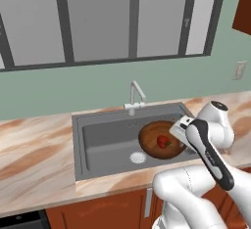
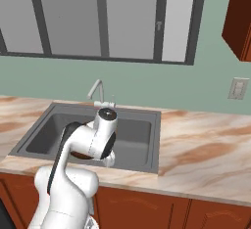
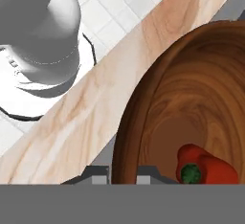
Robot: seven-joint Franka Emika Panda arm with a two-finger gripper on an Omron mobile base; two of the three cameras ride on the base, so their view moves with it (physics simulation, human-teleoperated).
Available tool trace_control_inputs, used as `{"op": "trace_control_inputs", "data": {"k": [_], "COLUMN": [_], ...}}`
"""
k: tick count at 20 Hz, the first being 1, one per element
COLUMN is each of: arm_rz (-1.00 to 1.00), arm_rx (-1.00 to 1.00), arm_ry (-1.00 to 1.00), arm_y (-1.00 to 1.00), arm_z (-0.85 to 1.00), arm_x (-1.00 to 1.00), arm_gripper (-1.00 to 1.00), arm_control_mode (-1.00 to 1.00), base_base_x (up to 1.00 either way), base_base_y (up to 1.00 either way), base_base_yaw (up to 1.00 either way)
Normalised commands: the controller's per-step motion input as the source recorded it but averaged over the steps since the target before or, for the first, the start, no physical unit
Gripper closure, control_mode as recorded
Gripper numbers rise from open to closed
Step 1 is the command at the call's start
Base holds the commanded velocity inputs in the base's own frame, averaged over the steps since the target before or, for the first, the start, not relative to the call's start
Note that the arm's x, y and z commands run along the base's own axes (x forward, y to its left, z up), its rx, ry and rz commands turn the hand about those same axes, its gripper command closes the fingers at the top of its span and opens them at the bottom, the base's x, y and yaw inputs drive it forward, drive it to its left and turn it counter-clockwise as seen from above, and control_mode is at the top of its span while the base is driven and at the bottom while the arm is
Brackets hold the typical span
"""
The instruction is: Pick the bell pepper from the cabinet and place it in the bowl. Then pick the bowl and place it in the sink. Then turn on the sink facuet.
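Marbled pink-and-cream stone forms the bench [image 1: 34,149], running under a pale green wall with a wide window [image 1: 98,17] split by dark bars. Set into the bench is one sink [image 1: 98,135], a rectangular grey metal basin with a flat rim and a round drain [image 1: 138,157]. One sink facuet [image 1: 135,96], slim and pale silver with an angled spout, stands at the sink's back edge. One bowl [image 1: 152,142], round, shallow and dark reddish-brown with wood grain, sits over the right half of the basin. One bell pepper [image 1: 163,141], small, red and rounded with a green stem, lies inside the bowl. The fingers [image 3: 122,174] are narrow, clamped on the bowl's near rim, one tip on either side of the wall in the hand view. The white arm crosses in front of the bowl's right side and hides it. One white wall outlet [image 2: 238,88] sits right of the sink; reddish-brown drawer fronts [image 2: 147,208] run below the bench edge
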Motion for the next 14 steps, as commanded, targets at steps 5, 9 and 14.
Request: {"op": "trace_control_inputs", "data": {"k": [5, 9, 14], "arm_rz": [0.33, 0.24, 0.23], "arm_rx": [0.00, 0.01, 0.00], "arm_ry": [0.04, 0.06, 0.09], "arm_y": [0.00, -0.03, 0.00], "arm_z": [-0.14, -0.02, -0.33], "arm_x": [0.72, 0.79, 0.96], "arm_gripper": [1.00, 1.00, 1.00], "arm_control_mode": [-1.00, -1.00, -1.00], "base_base_x": [0.00, 0.00, 0.00], "base_base_y": [0.00, 0.00, 0.00], "base_base_yaw": [0.00, 0.00, 0.00]}}
